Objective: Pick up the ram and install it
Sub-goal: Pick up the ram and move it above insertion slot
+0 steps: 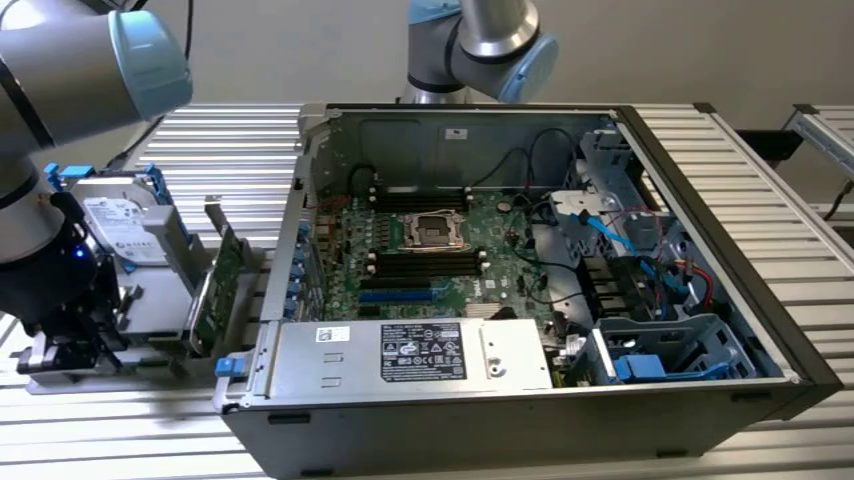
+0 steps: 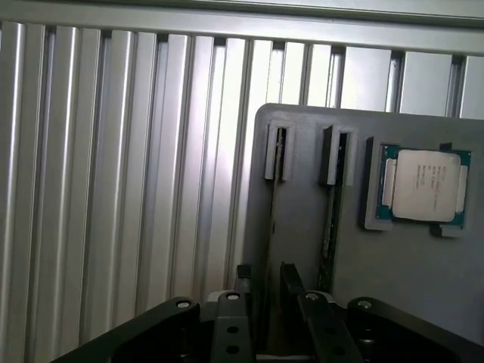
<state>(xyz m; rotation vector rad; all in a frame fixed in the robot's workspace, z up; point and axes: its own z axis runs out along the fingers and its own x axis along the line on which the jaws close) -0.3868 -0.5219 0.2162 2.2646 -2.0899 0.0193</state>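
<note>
In the wrist view, a grey holder has two narrow slots. A ram stick stands on edge in one slot, showing a thin green edge. The other slot holds a second thin strip, seen edge-on and dark. My gripper hangs open just above that second strip, one black fingertip on each side, not touching it. In the exterior view, my gripper is low over the holder at the exterior view's left, beside the open computer case. Black memory slots lie on the motherboard near the processor socket.
A processor chip sits in a recess of the holder. A hard drive and a green expansion card stand upright on the holder's rack. A second arm stands behind the case. The ribbed metal table runs all around.
</note>
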